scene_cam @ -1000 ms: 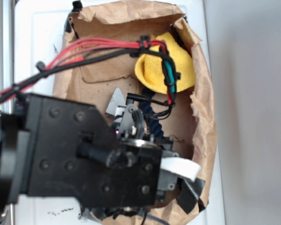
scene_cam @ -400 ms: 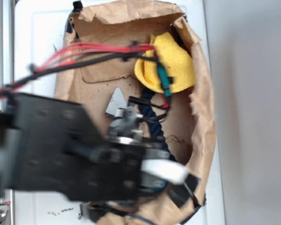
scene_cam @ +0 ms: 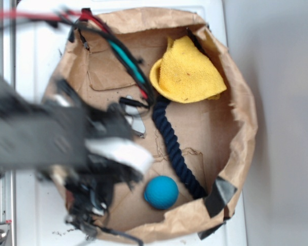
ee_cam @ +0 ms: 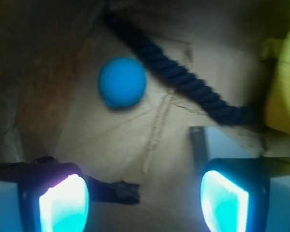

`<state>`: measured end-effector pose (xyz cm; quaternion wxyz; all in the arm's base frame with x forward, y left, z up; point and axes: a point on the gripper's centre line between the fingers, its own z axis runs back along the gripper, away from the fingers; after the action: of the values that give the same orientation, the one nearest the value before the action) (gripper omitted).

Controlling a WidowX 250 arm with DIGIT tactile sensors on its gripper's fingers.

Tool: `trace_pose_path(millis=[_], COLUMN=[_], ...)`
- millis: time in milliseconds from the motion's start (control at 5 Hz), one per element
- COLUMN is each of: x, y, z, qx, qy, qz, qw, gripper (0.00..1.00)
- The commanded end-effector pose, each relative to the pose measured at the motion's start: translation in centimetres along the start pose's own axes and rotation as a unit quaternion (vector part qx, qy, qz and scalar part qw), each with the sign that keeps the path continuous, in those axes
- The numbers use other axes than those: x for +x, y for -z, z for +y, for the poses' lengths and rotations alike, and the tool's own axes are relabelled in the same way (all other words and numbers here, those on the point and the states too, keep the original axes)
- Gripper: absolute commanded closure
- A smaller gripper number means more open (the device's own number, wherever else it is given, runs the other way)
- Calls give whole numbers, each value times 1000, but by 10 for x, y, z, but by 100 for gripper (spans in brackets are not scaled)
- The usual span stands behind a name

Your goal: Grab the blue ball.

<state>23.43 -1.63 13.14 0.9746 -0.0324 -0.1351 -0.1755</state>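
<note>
Progress is nil on the grasp itself: the blue ball [scene_cam: 161,192] lies free on the floor of the brown paper bag [scene_cam: 241,102], near its lower edge, untouched. Left of it in the exterior view, the blurred arm carries the pincer [ee_cam: 144,198], whose jaws stand wide apart and hold nothing. The wrist view shows the ball ahead of the fingertips, well apart from them. Just right of the ball runs the dark navy rope [scene_cam: 173,148], then the yellow cloth [scene_cam: 189,74]. Approach, closing and lift all remain.
</note>
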Motion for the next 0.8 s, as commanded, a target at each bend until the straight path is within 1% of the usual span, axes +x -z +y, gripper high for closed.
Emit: trace_pose_path(millis=[0, 200, 400, 600], x=[15, 27, 40, 47], y=[12, 34, 52, 56], z=[20, 27, 29, 28], qx=[-8, -2, 20, 18], qy=[66, 58, 62, 75], qz=[-6, 21, 33, 31], qw=[998, 998, 997, 997], gripper=[0, 0, 0, 0])
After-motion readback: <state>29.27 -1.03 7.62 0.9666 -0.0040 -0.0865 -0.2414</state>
